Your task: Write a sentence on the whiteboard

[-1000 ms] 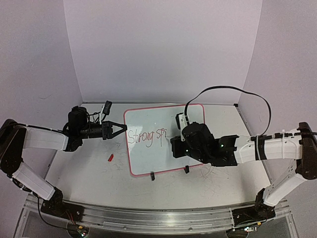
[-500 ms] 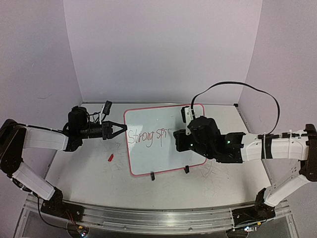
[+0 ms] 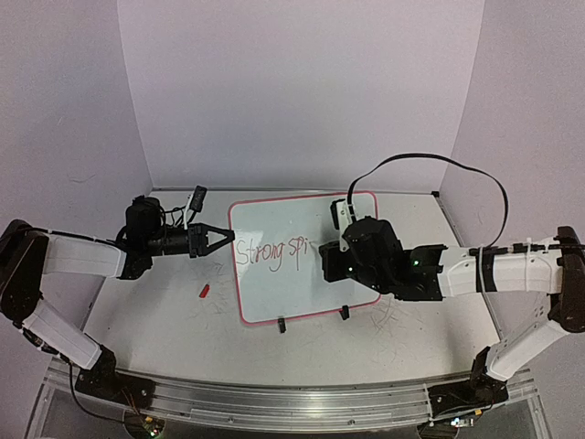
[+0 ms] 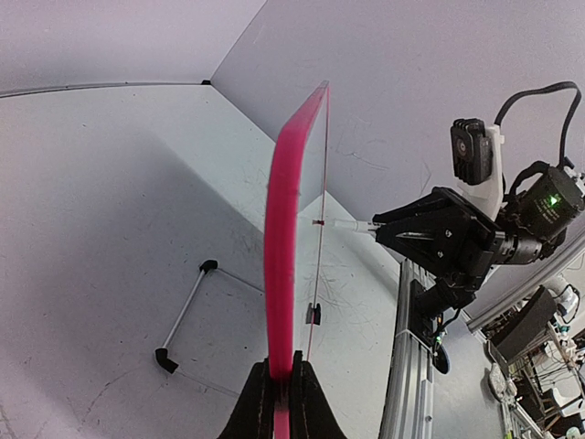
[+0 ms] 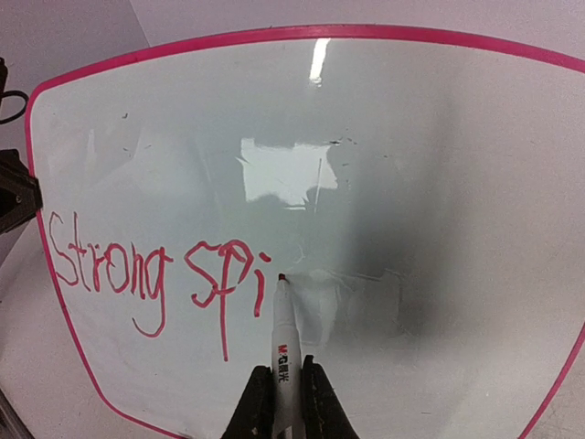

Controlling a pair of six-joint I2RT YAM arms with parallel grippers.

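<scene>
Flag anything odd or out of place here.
A small red piece, possibly a marker cap, lies loose on the table left of the whiteboard. The whiteboard sits slightly skewed to the table's edges, left gripper clamped on its rim. The sentence stops at "Strong spi".

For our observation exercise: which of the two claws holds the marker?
The right claw grips the marker; the left claw clamps the whiteboard by its rim.

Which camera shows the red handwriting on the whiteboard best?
Right wrist: the thin red marker lettering is large beside the white marker, legibly reading "Strong spi". Top external shows it small; left wrist sees the glossy pink-rimmed whiteboard edge-on, its writing hidden.
</scene>
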